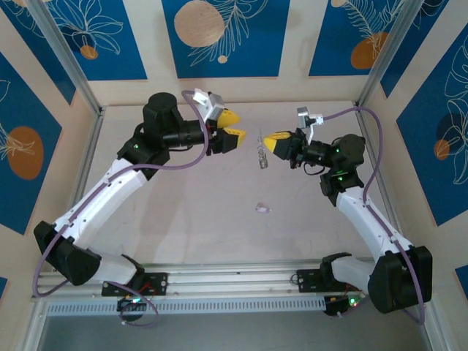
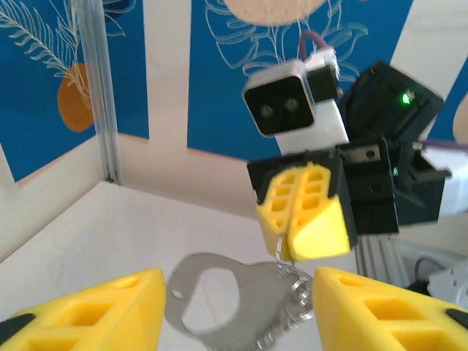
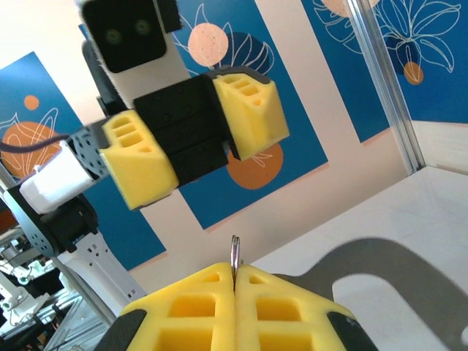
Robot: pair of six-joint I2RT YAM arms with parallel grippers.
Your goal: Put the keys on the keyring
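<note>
Silvery keyring (image 1: 261,156) hangs pinched in the right end effector (image 1: 269,142).

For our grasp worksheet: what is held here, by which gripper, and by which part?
The right gripper pinches the keyring by a thin wire loop at its edge; its coiled part hangs below. The left gripper holds nothing.

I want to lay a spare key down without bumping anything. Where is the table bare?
Bare table lies between the left arm and the loose key, and along the rear wall behind both grippers. Crowded: the gap between left gripper and right gripper, where the keyring hangs.
</note>
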